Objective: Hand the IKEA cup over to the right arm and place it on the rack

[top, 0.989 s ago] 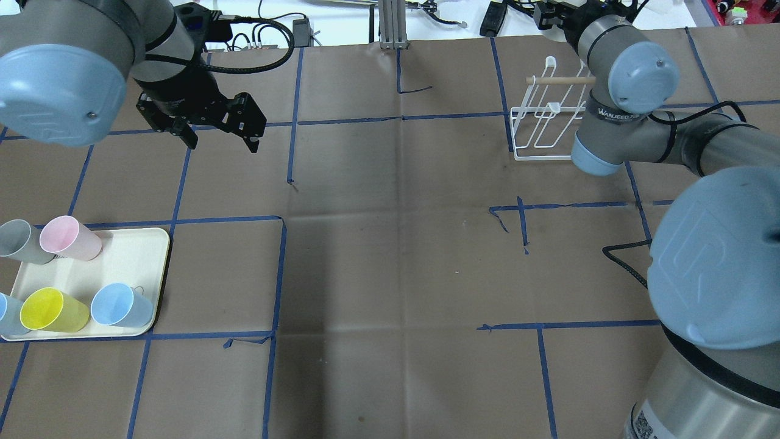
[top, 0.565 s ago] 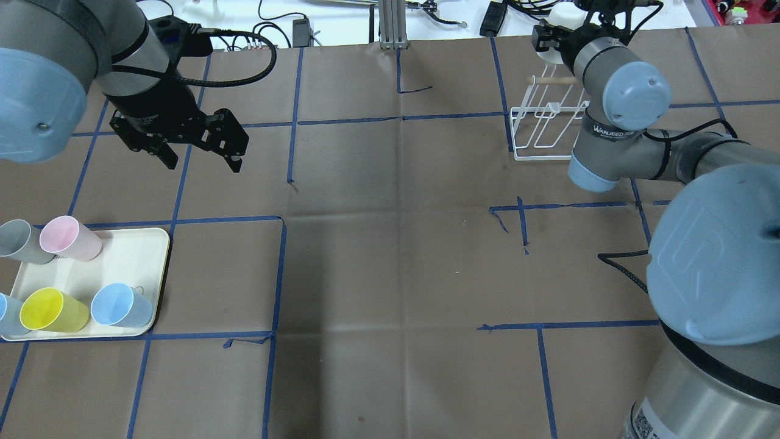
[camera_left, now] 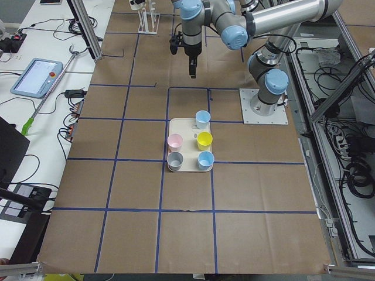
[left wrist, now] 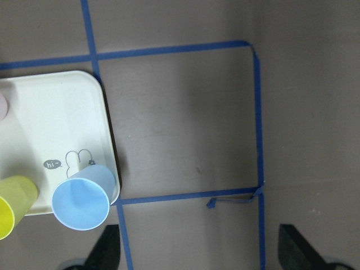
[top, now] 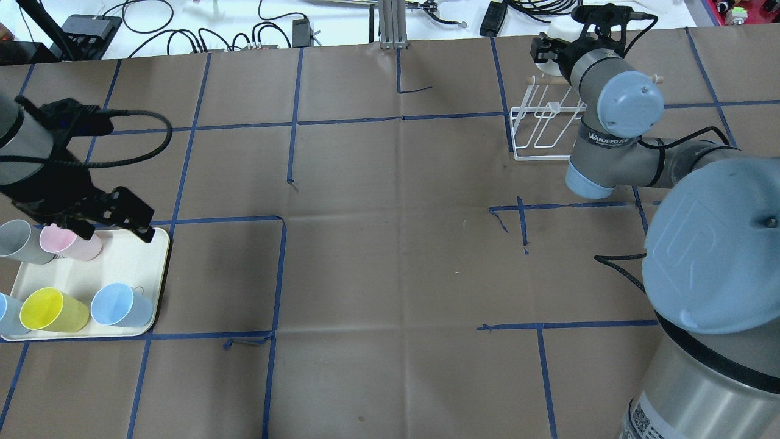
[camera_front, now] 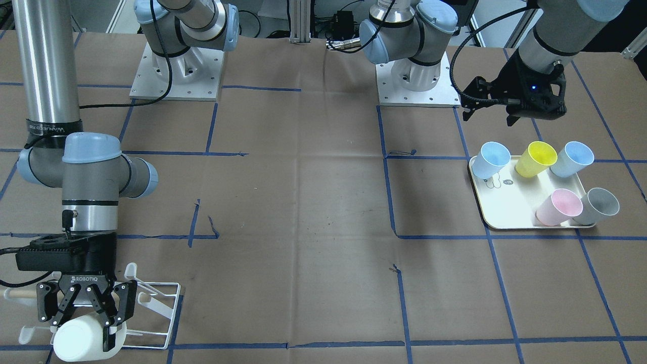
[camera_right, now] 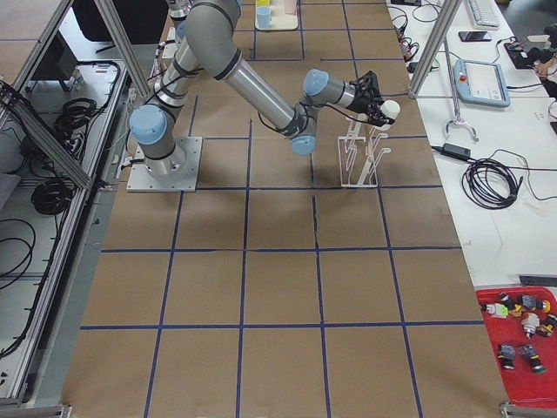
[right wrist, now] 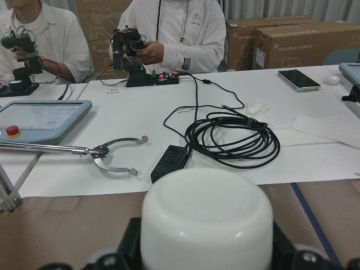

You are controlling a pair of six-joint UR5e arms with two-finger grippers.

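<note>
Hard to tell: from the front camera we see the white cup (camera_front: 81, 345) at the end of the rack (top: 541, 131) where the wooden dowel (camera_front: 17, 293) crosses it. We cannot tell whether the cup touches a peg or the wire.
Hidden overhead: the wrist of the right arm (camera_front: 45, 65) covers most of its gripper, and only a sliver of the white cup shows beyond it.
Cut off: the right wrist camera shows the cup's closed base in the lower middle, with the fingers clipped by the bottom edge. Overhead, the left arm runs out of the picture at the left edge, as does one light-blue cup (top: 5, 314).
Tray (top: 143, 265): cream, with rounded corners, at the robot's left end of the table (top: 390, 256). It holds five cups, mouths up.
Tray contents: a grey cup (camera_front: 600, 205) and a pink cup (camera_front: 558, 206) sit side by side. Beyond them are a yellow cup (camera_front: 538, 157) and two light-blue ones, one on each side of the yellow.
Rack contents: we see no cup seated on its pegs apart from the one in doubt.
Right gripper (camera_front: 83, 328): its fingers are clamped on the white cup's sides, with the cup's base facing the wrist camera.
Left gripper (left wrist: 201, 253): its fingers (left wrist: 107, 250) are spread wide with nothing between them. It hangs just off the tray's edge near a light-blue cup.
Beyond the table: two people (right wrist: 169, 34) in white tops are at a bench, seen from the shoulders down.
</note>
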